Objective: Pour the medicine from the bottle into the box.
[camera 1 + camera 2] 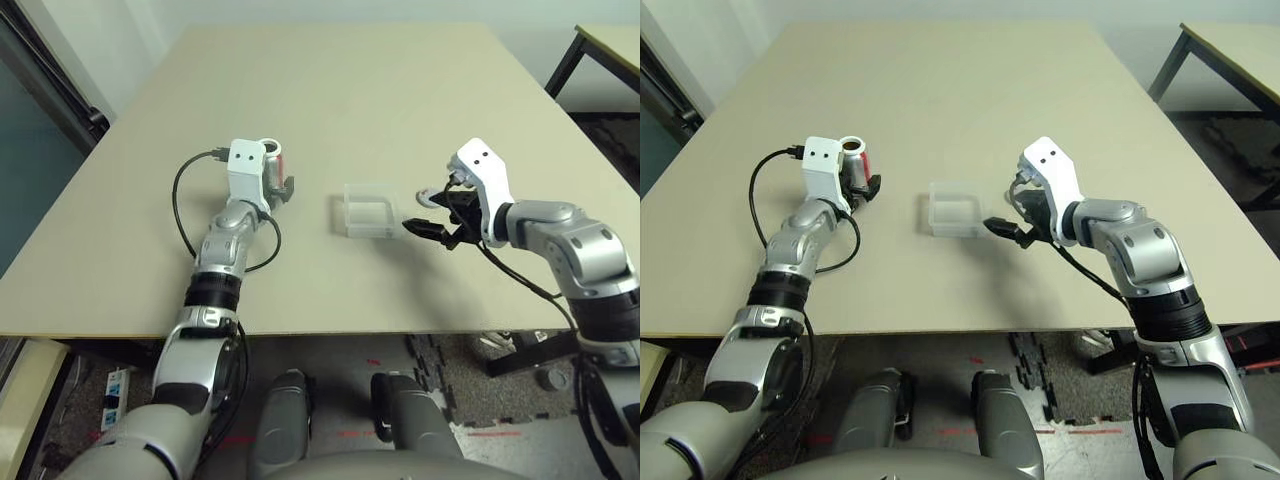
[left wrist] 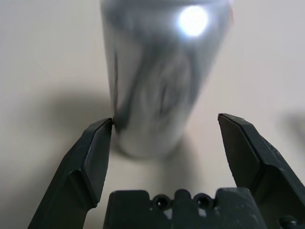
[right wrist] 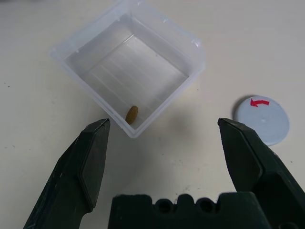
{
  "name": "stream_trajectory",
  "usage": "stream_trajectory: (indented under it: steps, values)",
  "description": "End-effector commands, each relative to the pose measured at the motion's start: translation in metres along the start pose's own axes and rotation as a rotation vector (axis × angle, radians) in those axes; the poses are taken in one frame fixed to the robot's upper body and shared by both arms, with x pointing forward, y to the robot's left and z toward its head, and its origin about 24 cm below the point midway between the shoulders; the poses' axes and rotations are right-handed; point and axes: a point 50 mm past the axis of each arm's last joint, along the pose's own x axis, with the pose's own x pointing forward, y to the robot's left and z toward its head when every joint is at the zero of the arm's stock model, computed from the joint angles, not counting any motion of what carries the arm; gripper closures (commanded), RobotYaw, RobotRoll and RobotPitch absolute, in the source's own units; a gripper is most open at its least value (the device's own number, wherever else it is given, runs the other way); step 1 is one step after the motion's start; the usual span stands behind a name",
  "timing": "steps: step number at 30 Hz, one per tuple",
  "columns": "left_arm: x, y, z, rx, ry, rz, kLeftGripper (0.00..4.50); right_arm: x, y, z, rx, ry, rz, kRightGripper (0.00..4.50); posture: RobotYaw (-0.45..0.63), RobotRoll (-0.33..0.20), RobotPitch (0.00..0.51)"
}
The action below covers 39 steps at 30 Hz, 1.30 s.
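- Where the left hand is spread wide, gripping nothing, the upright silver bottle is seen between its fingers on the tabletop.
- The clear square box, with one brown pill inside, is faced by the wide-open, empty right hand; a round cap lies beside it.

A beige table is being occupied by the upright bottle at centre left, the clear box at centre, and a flat cap nearby.
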Motion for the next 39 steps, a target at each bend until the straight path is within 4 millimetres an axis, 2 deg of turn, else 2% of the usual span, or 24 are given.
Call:
stream_trajectory:
  steps: [1,5,10,15,18,21,24,27,29,33,39]
  values:
    - [-0.010,0.002,-0.001,-0.019,0.018,0.014,0.07,-0.003,0.000,0.001,0.001,-0.002,0.002,0.00,0.11,0.000,0.161]
    - [-0.019,0.015,0.000,-0.032,0.020,0.063,0.07,-0.003,0.000,0.001,-0.004,-0.001,0.008,0.00,0.12,0.000,0.154]
    - [-0.035,0.014,0.003,-0.053,0.013,0.065,0.07,-0.010,-0.003,0.002,-0.010,-0.003,0.003,0.00,0.11,0.000,0.147]
    - [-0.067,0.001,0.008,-0.072,0.007,0.013,0.07,-0.029,-0.004,0.002,0.035,-0.031,-0.017,0.00,0.12,0.000,0.143]
    - [-0.090,0.001,0.012,-0.075,0.004,0.008,0.07,-0.045,-0.007,0.001,0.083,-0.070,-0.049,0.00,0.13,0.000,0.150]
    - [-0.104,0.014,0.021,-0.091,-0.021,0.054,0.07,-0.055,-0.016,-0.001,0.158,-0.124,-0.130,0.00,0.13,0.000,0.152]
    - [-0.111,0.035,0.033,-0.108,-0.093,0.123,0.07,-0.060,-0.028,-0.002,0.213,-0.213,-0.239,0.00,0.14,0.000,0.152]
    - [-0.111,0.062,0.041,-0.128,-0.161,0.203,0.07,-0.059,-0.046,-0.003,0.278,-0.334,-0.393,0.00,0.14,0.000,0.157]
    - [-0.108,0.073,0.046,-0.117,-0.196,0.234,0.07,-0.058,-0.055,-0.006,0.297,-0.379,-0.466,0.00,0.14,0.000,0.158]
    - [-0.094,0.099,0.055,-0.067,-0.276,0.282,0.07,-0.051,-0.074,-0.013,0.307,-0.443,-0.629,0.00,0.12,0.000,0.158]
    - [-0.066,0.126,0.048,0.007,-0.299,0.309,0.07,-0.042,-0.099,-0.032,0.313,-0.455,-0.822,0.00,0.10,0.000,0.165]
